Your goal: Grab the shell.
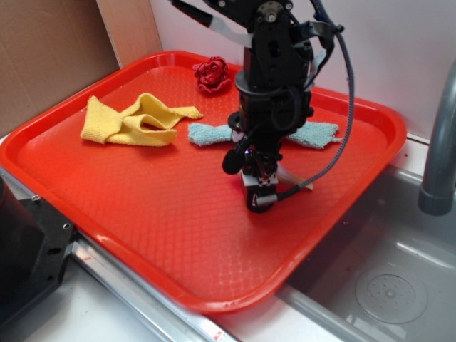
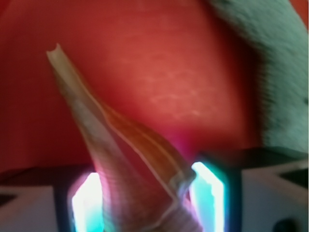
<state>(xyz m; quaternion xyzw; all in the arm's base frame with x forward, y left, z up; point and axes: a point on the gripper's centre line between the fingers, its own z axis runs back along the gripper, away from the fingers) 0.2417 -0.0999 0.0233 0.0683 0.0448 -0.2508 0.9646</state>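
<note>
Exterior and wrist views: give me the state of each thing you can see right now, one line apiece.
shell: lying on the tray, wide end between the two fingers, tail pointing away.
gripper: lowered onto the tray, fingers either side of the shell; contact unclear.
blue cloth: flat, partly hidden behind the arm.
yellow cloth: crumpled, folded over itself.
red rose-shaped cloth: bunched up, near the far rim.
red tray: flat on the counter beside the sink.

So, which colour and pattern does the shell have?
The shell is tan and cream, with lengthwise stripes. It shows best in the wrist view.
</note>
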